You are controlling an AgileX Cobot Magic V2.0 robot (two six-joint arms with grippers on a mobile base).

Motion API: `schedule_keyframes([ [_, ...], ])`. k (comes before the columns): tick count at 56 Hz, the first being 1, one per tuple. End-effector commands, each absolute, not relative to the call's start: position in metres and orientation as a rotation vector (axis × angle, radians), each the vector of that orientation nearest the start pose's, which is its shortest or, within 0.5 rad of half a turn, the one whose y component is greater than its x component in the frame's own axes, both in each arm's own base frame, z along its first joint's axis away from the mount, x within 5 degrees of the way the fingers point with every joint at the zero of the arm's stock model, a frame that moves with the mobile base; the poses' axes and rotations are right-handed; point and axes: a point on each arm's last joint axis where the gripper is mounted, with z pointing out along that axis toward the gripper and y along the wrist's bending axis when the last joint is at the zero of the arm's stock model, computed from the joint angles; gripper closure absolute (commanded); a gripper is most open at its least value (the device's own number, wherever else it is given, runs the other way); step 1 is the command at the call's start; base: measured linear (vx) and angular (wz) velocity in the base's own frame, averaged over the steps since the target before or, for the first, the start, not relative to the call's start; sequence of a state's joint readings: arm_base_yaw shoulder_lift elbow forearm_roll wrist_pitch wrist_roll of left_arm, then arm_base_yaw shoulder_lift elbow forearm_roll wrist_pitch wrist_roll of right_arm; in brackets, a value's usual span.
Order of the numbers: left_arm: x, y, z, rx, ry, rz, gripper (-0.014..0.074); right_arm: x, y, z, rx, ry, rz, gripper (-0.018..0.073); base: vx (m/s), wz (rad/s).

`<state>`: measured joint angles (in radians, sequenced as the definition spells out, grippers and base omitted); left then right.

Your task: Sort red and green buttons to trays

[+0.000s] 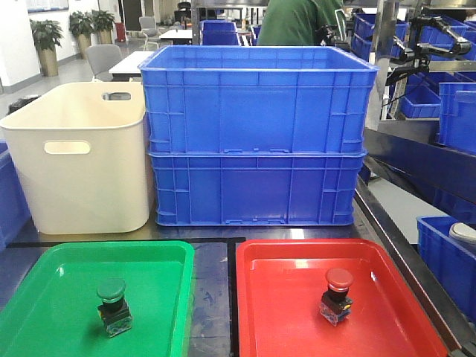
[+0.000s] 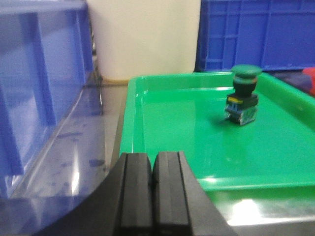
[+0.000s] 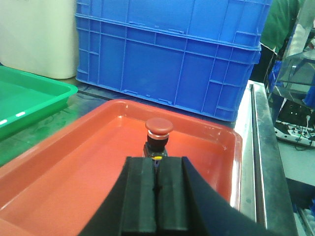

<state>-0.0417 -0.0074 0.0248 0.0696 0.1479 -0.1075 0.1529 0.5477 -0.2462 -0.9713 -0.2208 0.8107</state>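
Left end effector (image 2: 153, 191): its two dark pads were pressed together with nothing between them, low at the near edge of the green tray, apart from the button.
Green tray (image 1: 44, 282): it lay flat on the table, left of the red one, shallow and glossy with rounded corners.
Green button (image 1: 113, 306): it stood upright inside the green tray, its mushroom cap on a dark collar above a clear blocky base; colour matched tray, so it looked already sorted.
Red tray (image 1: 401, 312): it sat just beside the green tray, a narrow strip of table (image 1: 212, 297) between them.
Red button (image 1: 338, 296): it stood upright in the red tray, same build, red cap.
Right end effector (image 3: 156, 194): pads pressed together and empty, hovering just short of the red button, seemingly clear of it.
Task state: both buttons apparently placed; likely finished.
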Motion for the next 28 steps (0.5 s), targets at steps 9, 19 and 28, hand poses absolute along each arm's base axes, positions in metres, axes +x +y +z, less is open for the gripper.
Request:
schedule_keyframes([
  [9, 0.0545, -0.0017, 0.207, -0.02, 1.536, -0.076, 0.0602, 0.115, 0.0371, 0.2752, -0.392, 1.56, 0.187, 0.0567, 0.0, 0.0],
  [19, 0.0545, -0.0017, 0.207, -0.02, 1.536, -0.076, 0.0602, 0.115, 0.0371, 0.2752, -0.392, 1.56, 0.187, 0.0567, 0.0, 0.0],
  [28, 0.0545, -0.0017, 0.207, -0.02, 1.536, -0.076, 0.0602, 0.115, 0.0371, 0.2752, -0.392, 1.56, 0.187, 0.0567, 0.0, 0.0],
])
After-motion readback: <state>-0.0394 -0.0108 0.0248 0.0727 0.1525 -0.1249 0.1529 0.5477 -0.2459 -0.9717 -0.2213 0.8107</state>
